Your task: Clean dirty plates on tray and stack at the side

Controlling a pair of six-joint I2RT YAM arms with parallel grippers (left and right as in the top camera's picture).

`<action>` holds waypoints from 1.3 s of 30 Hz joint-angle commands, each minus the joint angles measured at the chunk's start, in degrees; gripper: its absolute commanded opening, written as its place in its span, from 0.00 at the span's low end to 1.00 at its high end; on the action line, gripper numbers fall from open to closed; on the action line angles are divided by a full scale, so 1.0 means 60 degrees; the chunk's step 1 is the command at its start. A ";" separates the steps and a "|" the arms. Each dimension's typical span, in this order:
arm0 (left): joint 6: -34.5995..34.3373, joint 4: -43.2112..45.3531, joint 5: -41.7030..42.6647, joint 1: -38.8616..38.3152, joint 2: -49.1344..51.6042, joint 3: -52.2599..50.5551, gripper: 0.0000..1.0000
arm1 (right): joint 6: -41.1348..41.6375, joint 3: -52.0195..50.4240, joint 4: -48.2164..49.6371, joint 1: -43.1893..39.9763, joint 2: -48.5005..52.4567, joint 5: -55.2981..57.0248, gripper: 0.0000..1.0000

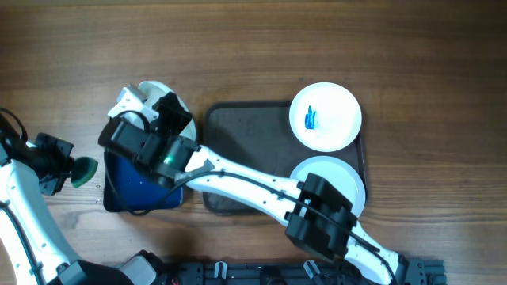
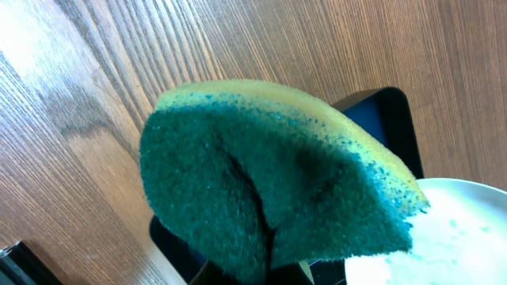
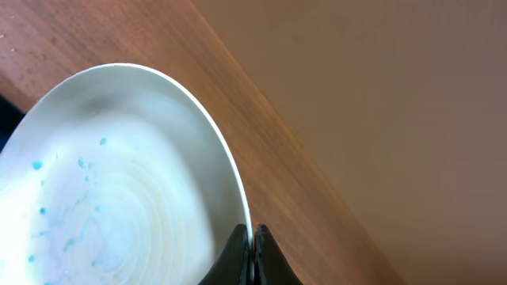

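Observation:
My right gripper point(image 1: 146, 104) is shut on the rim of a white plate point(image 3: 119, 182), which carries faint blue specks. It holds this plate point(image 1: 158, 89) over the far end of a small blue tray. My left gripper point(image 1: 73, 170) is shut on a green and yellow sponge point(image 2: 277, 174), left of the blue tray and apart from the plate point(image 2: 444, 237). On the dark grey-brown tray point(image 1: 245, 150) lie two more white plates. The far one point(image 1: 325, 116) has a blue scribble. The near one point(image 1: 337, 176) is partly hidden by my right arm.
The glossy dark blue tray point(image 1: 131, 186) sits left of the big tray, partly under my right wrist. My right arm point(image 1: 253, 186) crosses the big tray's near left part. Bare wooden table point(image 1: 238, 47) lies beyond both trays.

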 commanded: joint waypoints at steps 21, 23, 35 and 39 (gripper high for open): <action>-0.0095 0.0044 0.0120 0.0069 -0.0175 0.0237 0.04 | -0.6754 0.0189 0.3927 0.0499 -0.1319 0.0838 0.05; -0.0095 0.0018 0.0120 0.0069 -0.0175 0.0237 0.04 | -0.6517 0.0189 0.3778 0.0678 -0.1315 0.0860 0.05; -0.0095 0.0025 0.0117 0.0069 -0.0175 0.0237 0.04 | 0.1563 0.0189 -0.1188 0.0175 -0.1297 -0.1876 0.04; -0.0095 0.0076 0.0117 0.0069 -0.0175 0.0237 0.04 | 0.4105 0.0204 -0.1974 -0.0565 -0.1515 -0.4069 0.04</action>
